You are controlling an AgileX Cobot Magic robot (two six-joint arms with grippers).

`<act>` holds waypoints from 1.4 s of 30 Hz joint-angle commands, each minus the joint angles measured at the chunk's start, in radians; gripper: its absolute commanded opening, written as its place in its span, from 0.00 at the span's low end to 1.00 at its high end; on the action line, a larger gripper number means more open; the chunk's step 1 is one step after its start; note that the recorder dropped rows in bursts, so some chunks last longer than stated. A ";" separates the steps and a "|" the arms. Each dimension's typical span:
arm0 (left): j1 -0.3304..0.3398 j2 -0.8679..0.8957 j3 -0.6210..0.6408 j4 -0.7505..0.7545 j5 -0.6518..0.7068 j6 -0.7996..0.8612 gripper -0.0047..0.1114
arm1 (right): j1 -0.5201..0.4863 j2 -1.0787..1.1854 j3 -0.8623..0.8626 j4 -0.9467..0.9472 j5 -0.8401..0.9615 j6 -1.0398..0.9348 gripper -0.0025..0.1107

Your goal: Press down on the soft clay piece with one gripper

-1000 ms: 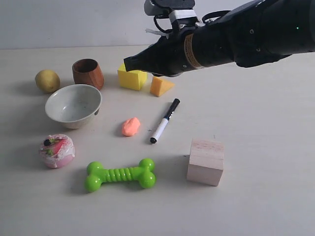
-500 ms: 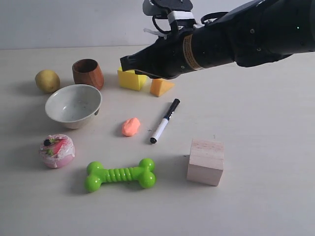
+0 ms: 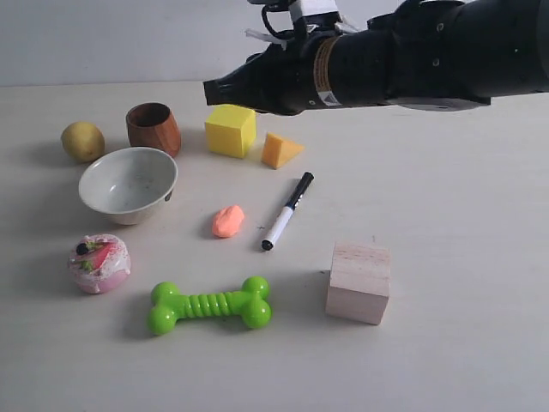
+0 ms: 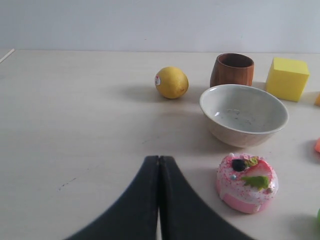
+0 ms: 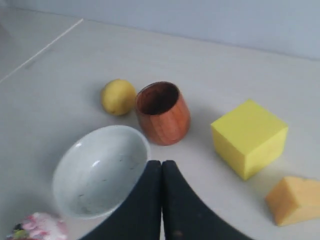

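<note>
The salmon-orange clay piece (image 3: 227, 221) lies on the table between the white bowl (image 3: 129, 184) and the marker pen (image 3: 287, 210); a sliver of the clay piece (image 4: 317, 145) shows at the edge of the left wrist view. My right gripper (image 3: 208, 88) is shut with nothing in it, held high over the back of the table near the yellow cube (image 3: 231, 130), well above and behind the clay. In its own view the right gripper (image 5: 161, 163) points toward the bowl's rim (image 5: 132, 131). My left gripper (image 4: 158, 158) is shut and empty, held well above the table near the pink cake toy (image 4: 247, 182).
A lemon (image 3: 82, 141) and a wooden cup (image 3: 153, 128) stand at the back left. An orange foam wedge (image 3: 280, 150) lies by the cube. A green bone toy (image 3: 209, 304) and a wooden block (image 3: 358, 281) sit toward the front.
My right arm has risen and drawn back, uncovering the yellow cube; its fingertips stay closed. Nothing on the table has moved.
</note>
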 commanded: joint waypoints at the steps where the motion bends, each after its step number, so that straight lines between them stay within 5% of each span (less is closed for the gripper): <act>1: -0.005 -0.002 -0.003 -0.003 -0.011 0.000 0.04 | 0.023 -0.007 0.006 0.516 0.269 -0.698 0.02; 19: -0.005 -0.002 -0.003 -0.003 -0.011 0.000 0.04 | 0.066 0.045 -0.055 1.209 0.513 -1.379 0.02; 42: -0.005 -0.002 -0.003 -0.003 -0.011 0.000 0.04 | 0.067 0.353 -0.441 1.265 0.868 -1.379 0.02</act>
